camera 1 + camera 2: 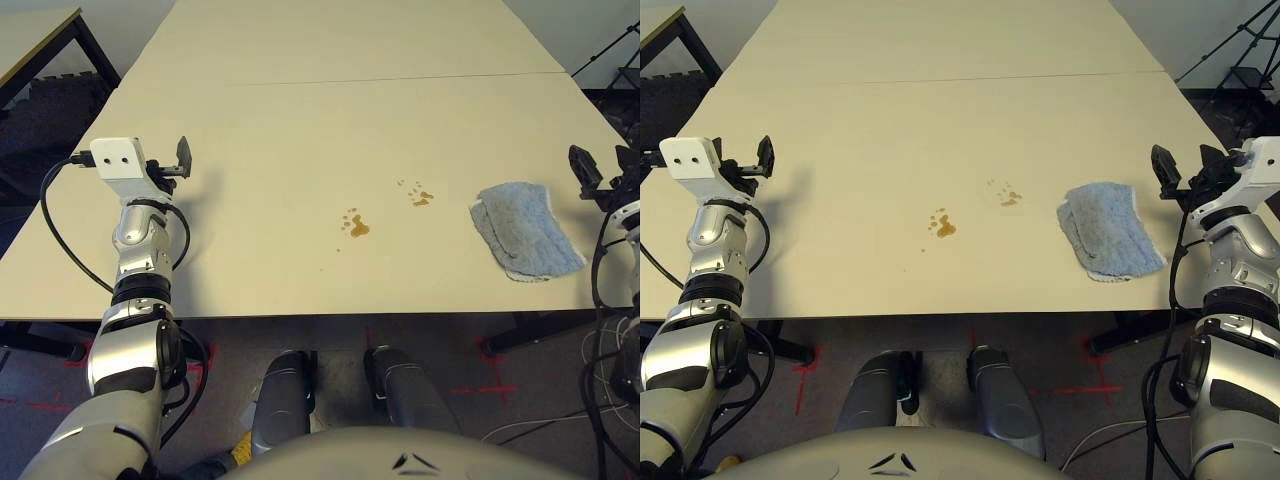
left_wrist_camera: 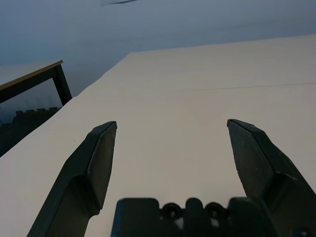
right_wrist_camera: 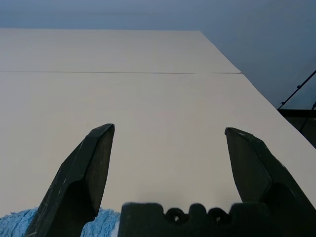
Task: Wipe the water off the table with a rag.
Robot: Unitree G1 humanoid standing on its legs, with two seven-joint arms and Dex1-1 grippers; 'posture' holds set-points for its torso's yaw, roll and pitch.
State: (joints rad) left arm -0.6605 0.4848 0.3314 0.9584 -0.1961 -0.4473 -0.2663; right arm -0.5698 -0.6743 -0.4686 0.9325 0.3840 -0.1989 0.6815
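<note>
Evidently staged for a wipe: blue-grey terry cloth (image 1: 527,231) lies folded and rumpled near the right end of the near edge of the pale beige tabletop (image 1: 270,140), flat enough to judge it ready for gripping. Two clusters of amber-brown droplets sit left of it, the larger (image 1: 358,228) nearer and further left, the smaller (image 1: 422,198) slightly farther and closer to the cloth. Cloth and spill well apart; wiping not begun. Right gripper (image 1: 1188,170) holds nothing, its fingers spread wide, just right of the cloth; presumably parked there because that is the arm best placed to pick it up. Left gripper (image 2: 172,126), likewise wide and empty, is over the left part of the tabletop, clear of the liquid, probably so as not to obstruct the stroke. Next move, in my estimate: right gripper leftward and down onto the cloth. Risk: pinching only the top fold, so the cloth unfolds while dragged.
</note>
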